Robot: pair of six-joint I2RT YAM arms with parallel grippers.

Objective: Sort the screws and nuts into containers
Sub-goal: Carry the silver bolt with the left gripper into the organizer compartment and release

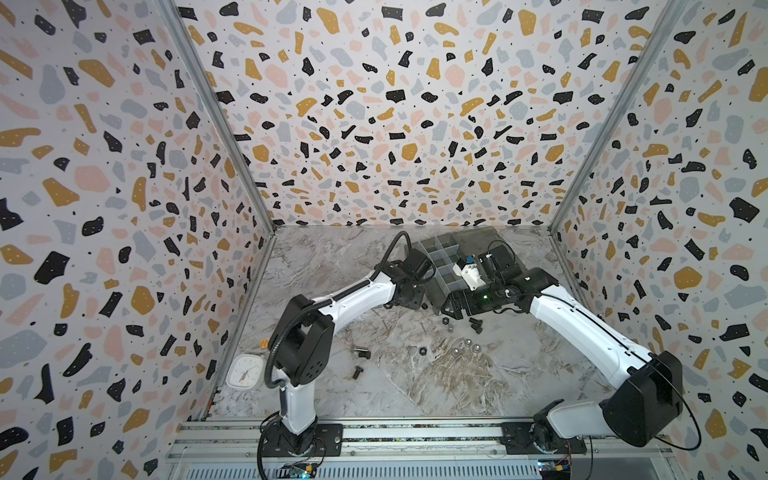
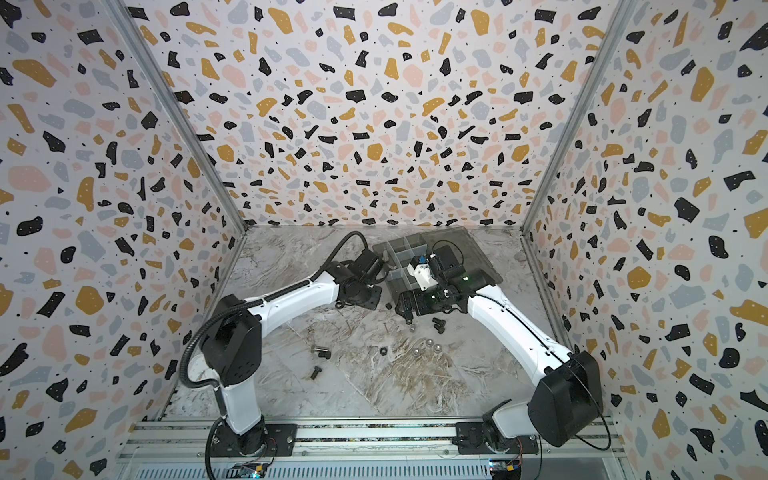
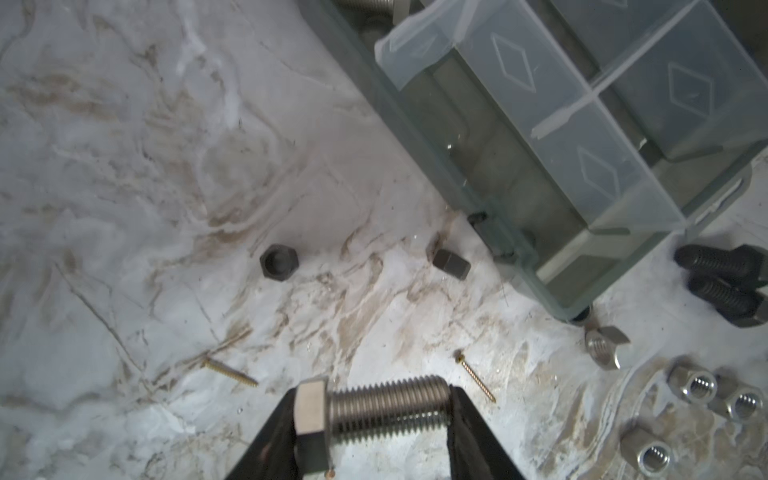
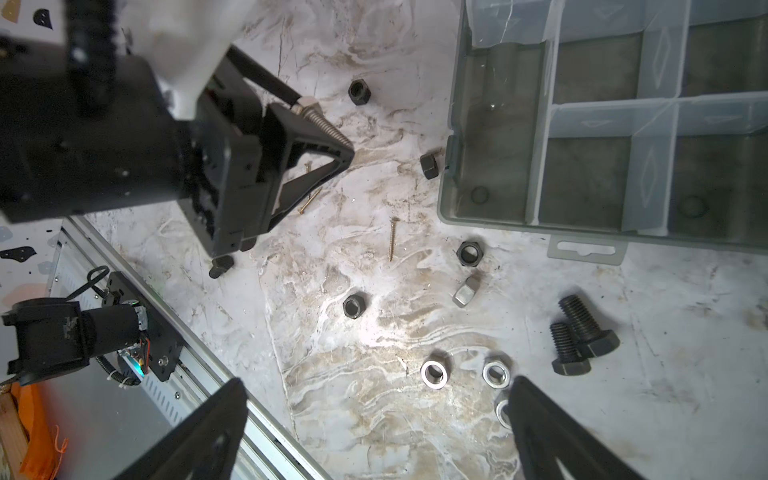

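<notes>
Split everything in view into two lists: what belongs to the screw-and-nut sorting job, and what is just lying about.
Job:
silver bolt, gripped
black bolts
silver nuts
black nuts
organiser box

Lying about:
white clock
small orange object near it

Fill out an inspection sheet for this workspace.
Surface: marble tabletop, stained brown in places.
Job's things: organiser box open; silver bolt in left pincer; black bolts, silver nuts and black nuts loose on the tabletop.
Clutter: thin brass screws, white clock.
Pincers: left pincer shut on silver bolt; right pincer open, holding nothing.
Cables: black hose on left arm; thin cable looping by right arm.
Surroundings: terrazzo-patterned walls, aluminium rail in front.
</notes>
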